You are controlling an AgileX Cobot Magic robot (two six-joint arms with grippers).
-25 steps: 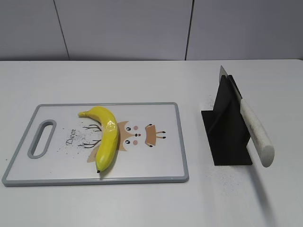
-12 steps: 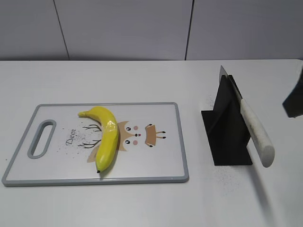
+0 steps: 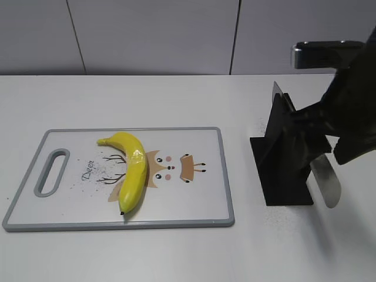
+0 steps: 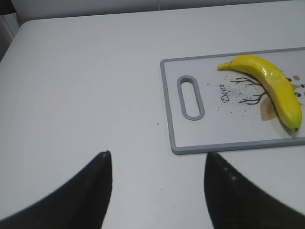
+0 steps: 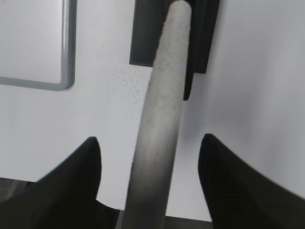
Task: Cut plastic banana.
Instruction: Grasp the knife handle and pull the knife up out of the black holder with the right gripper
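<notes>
The banana (image 3: 131, 168) lay on the board (image 3: 200, 205), its curve running from 11 o'clock down to 6 o'clock over the deer print, well apart from both my hands; my left hand (image 4: 157, 191) hung wide open above the bare surface (image 4: 86, 86), holding nothing, with the board at its 2 o'clock; my right hand (image 5: 150, 186) was spread open too, its fingers (image 5: 71, 181) on either side of the knife handle (image 5: 159, 119) without touching it; the knife sat tilted in its black stand (image 3: 282, 158).
</notes>
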